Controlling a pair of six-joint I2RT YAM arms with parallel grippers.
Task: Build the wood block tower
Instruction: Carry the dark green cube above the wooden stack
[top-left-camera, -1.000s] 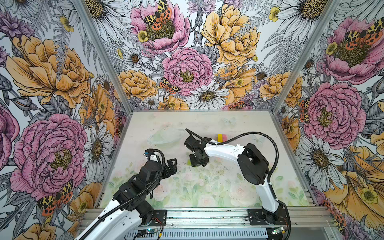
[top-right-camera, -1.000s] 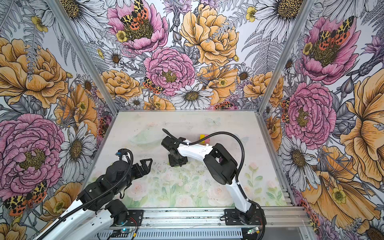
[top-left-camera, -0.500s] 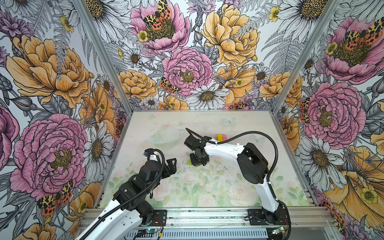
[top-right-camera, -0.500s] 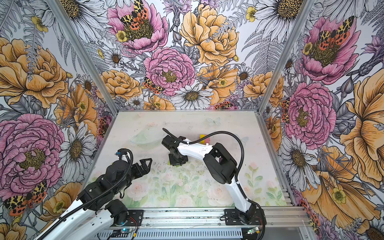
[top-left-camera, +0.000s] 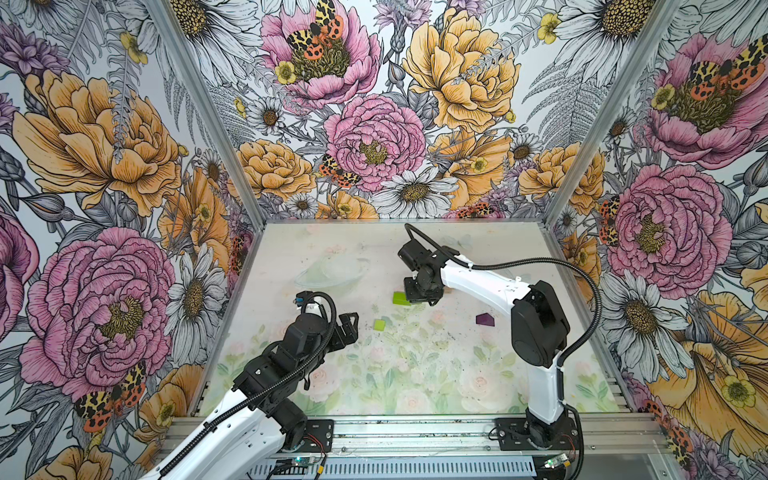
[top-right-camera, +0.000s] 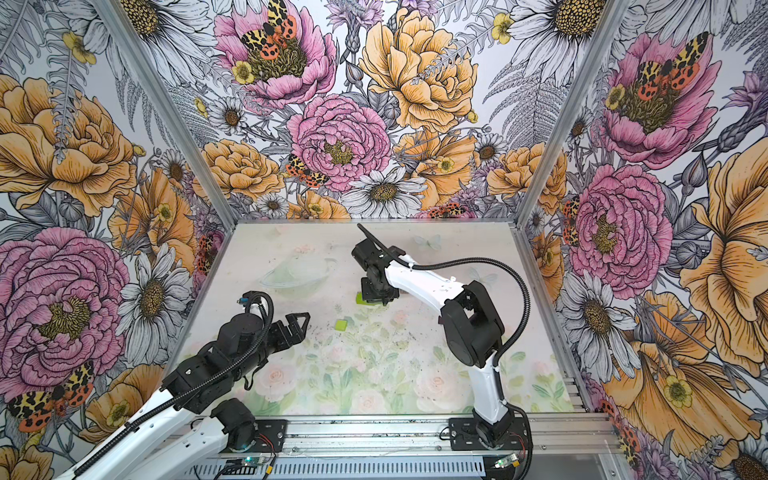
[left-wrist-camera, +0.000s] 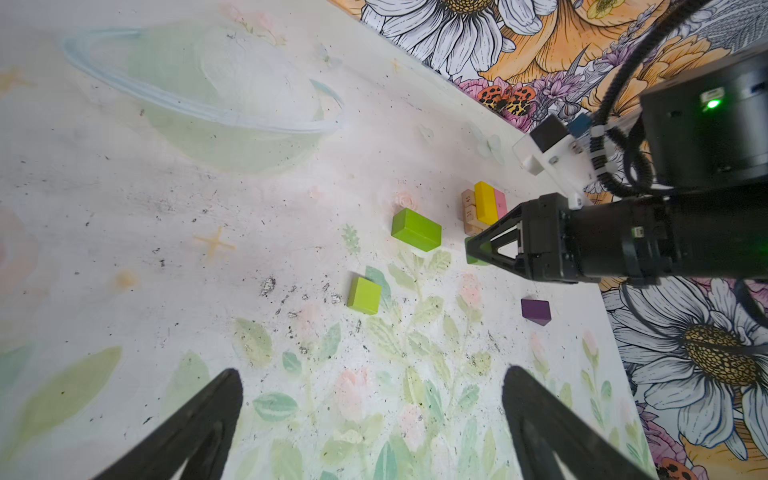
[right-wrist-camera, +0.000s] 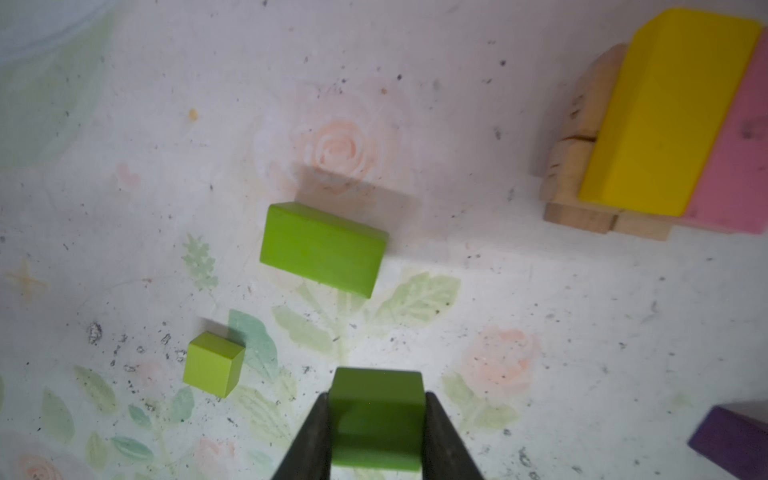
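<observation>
The right tool (right-wrist-camera: 377, 401) grips a green cube (right-wrist-camera: 376, 428) up above the bench (right-wrist-camera: 540, 311); the left tool (left-wrist-camera: 372, 374) gapes, empty. Nearby, yellow oblong (right-wrist-camera: 665, 116) and pink oblong (right-wrist-camera: 739, 166) lie side by side atop tan oblongs (right-wrist-camera: 569, 166).

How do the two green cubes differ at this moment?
The held cube is clamped in the right gripper, while the free cube lies loose on the table with nothing touching it. The held cube looks darker green, as if in shade, and the free cube is a brighter lime. Both are plain cubes of similar size.
</observation>
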